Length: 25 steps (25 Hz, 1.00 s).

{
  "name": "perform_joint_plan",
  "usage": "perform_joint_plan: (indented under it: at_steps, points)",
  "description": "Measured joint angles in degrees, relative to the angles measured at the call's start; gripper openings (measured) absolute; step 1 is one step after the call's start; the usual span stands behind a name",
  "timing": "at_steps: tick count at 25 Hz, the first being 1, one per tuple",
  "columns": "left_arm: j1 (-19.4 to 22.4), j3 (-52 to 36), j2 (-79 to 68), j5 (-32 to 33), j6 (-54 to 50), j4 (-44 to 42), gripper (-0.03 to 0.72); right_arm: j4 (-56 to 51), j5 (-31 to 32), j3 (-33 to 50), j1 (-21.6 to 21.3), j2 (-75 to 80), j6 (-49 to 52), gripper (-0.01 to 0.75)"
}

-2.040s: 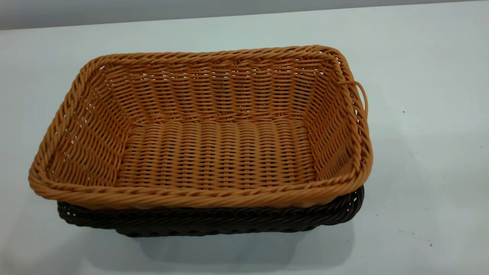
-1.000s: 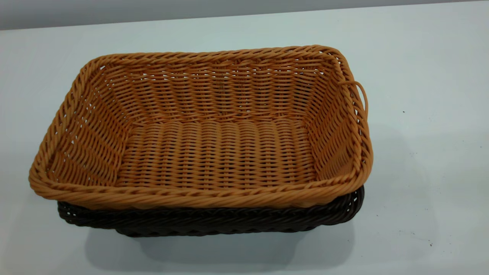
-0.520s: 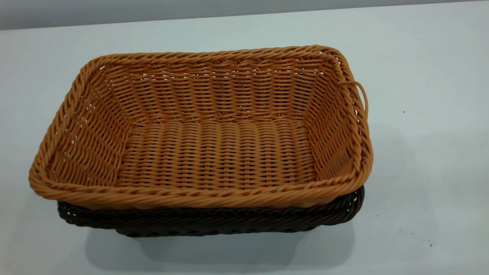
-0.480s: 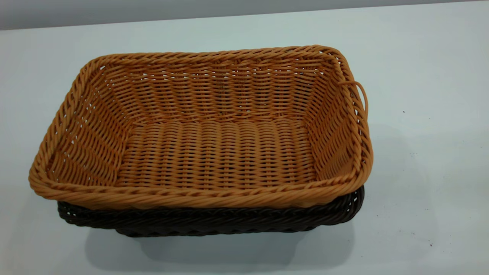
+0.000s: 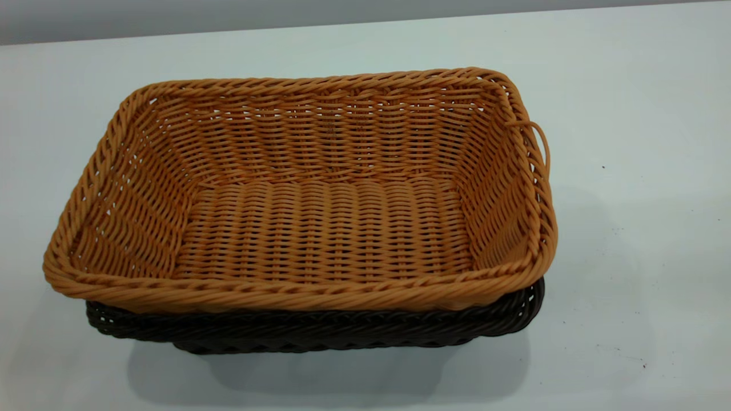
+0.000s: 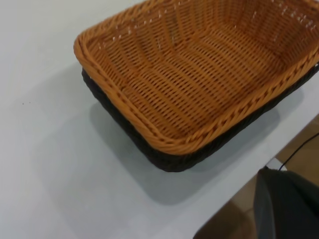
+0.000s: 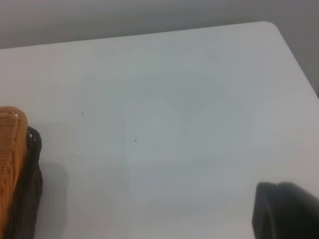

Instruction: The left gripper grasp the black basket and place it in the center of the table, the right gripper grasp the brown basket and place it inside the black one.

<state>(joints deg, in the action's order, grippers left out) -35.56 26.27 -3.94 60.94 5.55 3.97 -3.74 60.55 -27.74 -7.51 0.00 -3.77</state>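
The brown basket [image 5: 320, 228] sits nested inside the black basket [image 5: 320, 331] in the middle of the white table [image 5: 628, 228]. Only the black basket's rim and lower front wall show below the brown rim. Neither gripper appears in the exterior view. In the left wrist view the stacked brown basket [image 6: 199, 74] and black basket [image 6: 169, 159] lie well away from a dark part of my left gripper [image 6: 289, 206], which sits off the table edge. In the right wrist view a dark part of my right gripper [image 7: 286, 211] hangs over bare table, far from the brown [image 7: 10, 149] and black [image 7: 30, 189] corners.
The table's far edge runs along the back wall [image 5: 171, 17]. A loose wicker loop [image 5: 539, 142] sticks out from the brown basket's right rim. The left wrist view shows the table's edge [image 6: 249, 174] and a brown floor beyond it.
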Motion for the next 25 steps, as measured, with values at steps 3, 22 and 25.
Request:
perform_joint_plan:
  at_steps: [3,22,25]
  points:
    - [0.0,-0.6,0.4,0.9,0.0,-0.1,-0.001,0.0,0.0,0.0,0.0,0.0,0.0,0.003]
    - [0.0,-0.4,0.4,0.8,0.2,0.0,-0.001,-0.3,0.0,0.0,0.0,0.0,0.0,0.003]
    - [1.0,-0.4,0.4,0.8,0.2,0.0,-0.001,-0.3,0.0,0.0,0.0,0.0,0.0,0.003]
